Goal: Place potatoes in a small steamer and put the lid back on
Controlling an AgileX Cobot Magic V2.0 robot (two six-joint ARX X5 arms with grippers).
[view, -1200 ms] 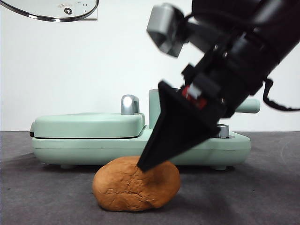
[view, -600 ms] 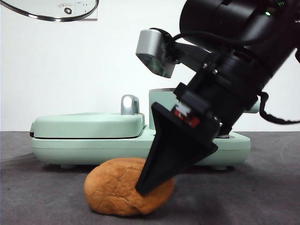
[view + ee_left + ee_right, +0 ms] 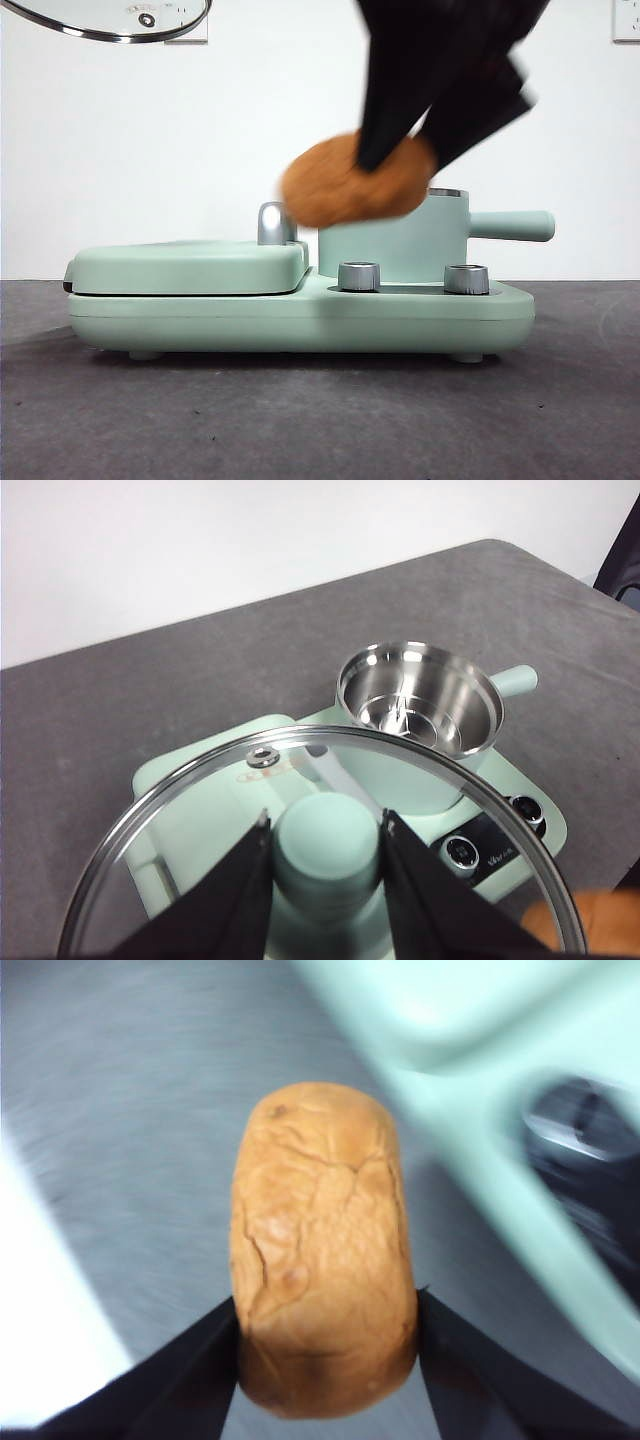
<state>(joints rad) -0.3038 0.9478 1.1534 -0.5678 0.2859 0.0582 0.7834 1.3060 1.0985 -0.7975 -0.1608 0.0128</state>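
My right gripper (image 3: 400, 150) is shut on the orange-brown potato (image 3: 350, 185) and holds it in the air, level with the rim of the mint-green steamer pot (image 3: 420, 245), on its near side. In the right wrist view the potato (image 3: 322, 1250) sits between the two black jaws. The pot (image 3: 420, 695) is open and its steel inside is empty. My left gripper (image 3: 325, 865) is shut on the green knob (image 3: 325, 850) of the glass lid (image 3: 200, 810) and holds it high above the appliance; the lid's edge shows at the front view's top left (image 3: 110, 20).
The pot stands on a mint-green appliance base (image 3: 300, 315) with two steel dials (image 3: 360, 276). A flat hinged griddle cover (image 3: 190, 265) lies left of the pot. The pot's straight handle (image 3: 515, 225) points right. Grey table surface (image 3: 300, 420) in front.
My right gripper has closed on the potato and lifted it from the table in front of the appliance up to the height of the pot's rim. The lid has stayed held high.
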